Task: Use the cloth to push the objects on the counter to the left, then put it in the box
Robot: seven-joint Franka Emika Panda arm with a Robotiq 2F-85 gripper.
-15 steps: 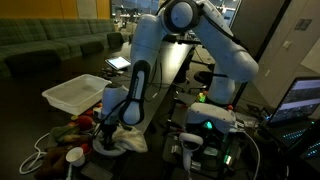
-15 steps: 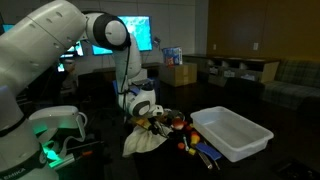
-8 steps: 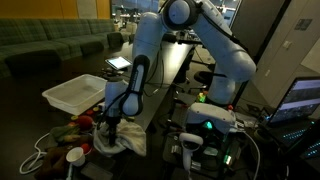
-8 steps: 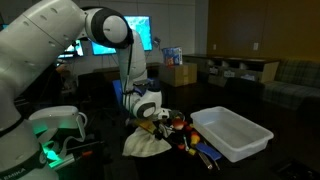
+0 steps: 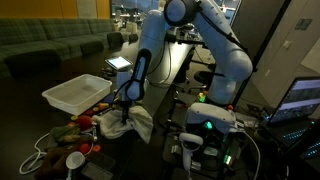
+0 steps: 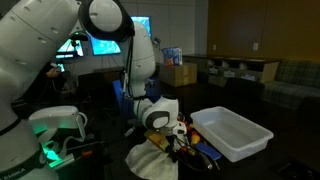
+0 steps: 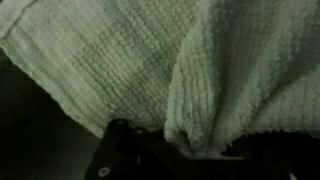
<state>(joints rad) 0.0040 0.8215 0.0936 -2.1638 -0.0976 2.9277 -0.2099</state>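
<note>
The end effector (image 5: 124,113) is clamped on the cloth (image 5: 137,126), which hangs bunched beside the objects (image 5: 78,127), near the box (image 5: 74,94) — slack fabric may ride over the pieces, or snag the cord (image 5: 40,156) and drag it.

Arm (image 5: 150,45) bent at a high elbow, forearm descending steeply, wrist turned downward. Claw (image 5: 124,108) carried low, jaws pinched tight on the cloth (image 5: 138,126). Wrist view shows mostly cloth, with a dark edge of the claw.
</note>
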